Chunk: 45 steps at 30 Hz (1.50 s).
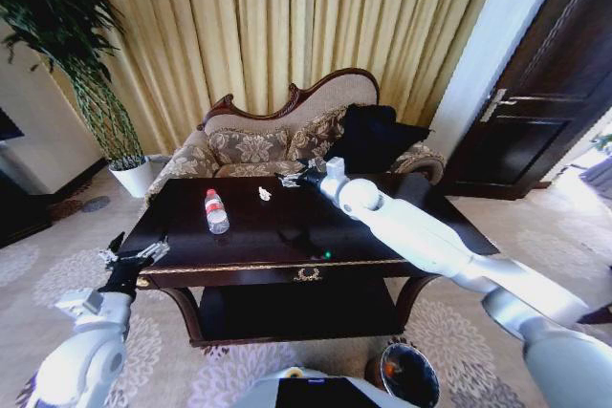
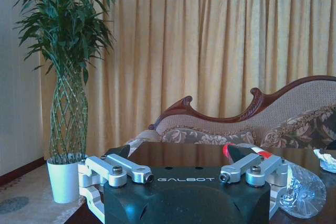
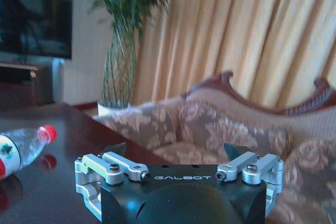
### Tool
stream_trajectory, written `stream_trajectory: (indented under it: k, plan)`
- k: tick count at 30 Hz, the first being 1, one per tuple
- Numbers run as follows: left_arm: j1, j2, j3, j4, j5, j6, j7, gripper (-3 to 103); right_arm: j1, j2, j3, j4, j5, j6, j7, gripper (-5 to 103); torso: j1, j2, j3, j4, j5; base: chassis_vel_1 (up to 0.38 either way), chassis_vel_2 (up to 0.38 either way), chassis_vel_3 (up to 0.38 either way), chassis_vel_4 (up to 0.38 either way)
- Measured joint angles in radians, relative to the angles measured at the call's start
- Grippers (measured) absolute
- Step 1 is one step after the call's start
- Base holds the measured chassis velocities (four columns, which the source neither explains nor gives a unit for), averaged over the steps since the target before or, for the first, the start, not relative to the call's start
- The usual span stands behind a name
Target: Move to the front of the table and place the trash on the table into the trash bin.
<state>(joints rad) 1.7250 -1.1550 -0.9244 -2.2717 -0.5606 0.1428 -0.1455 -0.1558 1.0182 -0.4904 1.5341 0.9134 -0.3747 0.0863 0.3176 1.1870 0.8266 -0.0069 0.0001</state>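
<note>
Plant [image 1: 72, 54]: tall, in a white pot [image 1: 132, 177] on the floor at the far left, beside the curtain [image 1: 287, 16].
Left gripper [image 1: 129, 260]: hovers just off the left front corner of the surface, low and apart from all litter; its fingers [image 2: 118, 153] are spread apart and hold nothing.
Surface [image 1: 382, 236]: dark, glossy tabletop with gold trim and a gold emblem on its front edge, a lower shelf beneath.
Bottle [image 1: 216, 211]: clear plastic, lies on its side on the left half of the surface; its long axis runs front to back, red cap toward the sofa, base toward the robot. In the left wrist view it lies close past the right finger [image 2: 302, 190]; in the right wrist view its cap end shows off to one side [image 3: 23, 148].
Paper scrap [image 1: 265, 194]: small, white, crumpled, lies on the surface behind and to the right of the bottle, well apart from it.
Right gripper [image 1: 308, 177]: reaches across the surface to its rear edge, near the sofa [image 1: 277, 140]; fingers [image 3: 119, 149] released, wide apart, nothing between them.
Trash bin [image 1: 409, 375]: round, dark, stands on the carpet in front of the table, to the right of its middle.
</note>
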Motion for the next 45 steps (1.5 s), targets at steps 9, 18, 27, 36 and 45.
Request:
stream_trajectory:
  k: [9, 18, 27, 36, 45]
  plan:
    - [0.001, 0.01, -0.011, 0.006, -0.005, 0.0, -0.001, 100, 0.015, 0.056, -0.047, 0.024, 0.106, -0.164, 0.129, 100, 0.0, 0.0, 0.0, 0.0001, 0.0, 0.0, 0.0, 0.0, 0.0]
    - [-0.006, 0.016, -0.004, 0.013, -0.007, 0.0, -0.001, 100, 0.014, 0.147, -0.06, -0.068, 0.09, -0.166, 0.188, 100, 0.0, 0.0, 0.0, 0.0001, 0.0, 0.0, 0.0, 0.0, 0.0]
    - [-0.01, 0.018, -0.004, 0.024, -0.013, 0.0, -0.001, 100, 0.031, 0.199, -0.058, -0.108, 0.185, -0.259, 0.373, 100, 0.0, 0.0, 0.0, 0.0, 0.0001, 0.0, 0.0, 0.0, 0.0]
    - [-0.014, 0.019, 0.002, 0.028, -0.013, -0.002, 0.0, 100, 0.009, 0.231, -0.053, -0.099, 0.223, -0.294, 0.432, 100, 0.0, 0.0, 0.0, -0.0001, 0.0001, 0.0, 0.0, 0.0, 0.0]
    - [-0.02, 0.027, -0.004, 0.036, -0.017, -0.003, 0.002, 100, -0.017, 0.285, -0.031, -0.125, 0.203, -0.293, 0.456, 100, 0.0, 0.0, 0.0, 0.0, 0.0, 0.0, 0.0, 0.0, 0.0]
